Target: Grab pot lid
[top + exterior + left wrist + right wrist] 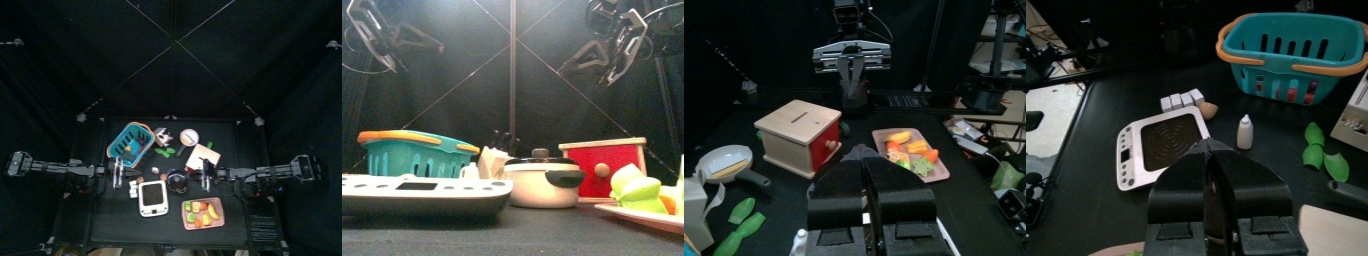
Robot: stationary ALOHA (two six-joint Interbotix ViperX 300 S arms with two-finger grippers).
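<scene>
Scale [422, 192] up front, pot lid [537, 164] behind it on its pot, left gripper [869, 162] and right gripper [1217, 152] hanging high, closed, empty (approach not started), so next I open one over the knob.

The right gripper [1221, 160], two black jaws pressed together, is seen rising from the bottom edge. A white rectangular scale with a dark, nearly square platform [1160, 146] is shown left of centre. A teal plastic basket with an orange rim [1292, 51] is placed at the upper right. A small white bottle [1245, 131] is seen centrally, and green leaf-shaped pieces [1323, 156] lie at the right.
</scene>
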